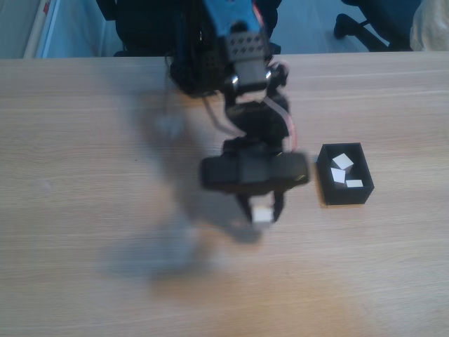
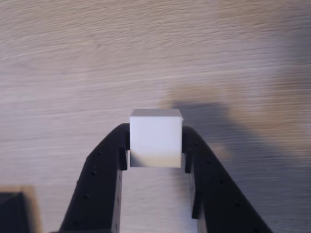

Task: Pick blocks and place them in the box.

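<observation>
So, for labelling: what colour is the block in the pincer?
Plain white block, clearest in the wrist view.

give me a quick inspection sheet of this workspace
surface: light wood-grain table, bare around the arm, with soft shadows
job's things: black box at right in the fixed view, open-topped, with three white cubes inside; fourth cube held between the fingers
clutter: nothing seen
grippers: gripper shut on the fourth cube, fingers pressing its two sides; its shadow on the table lies apart from it in the wrist view, so it looks lifted; left of the box in the fixed view
cables: red and white wires looped along the arm
surroundings: dark chair base and floor beyond the table's far edge
</observation>
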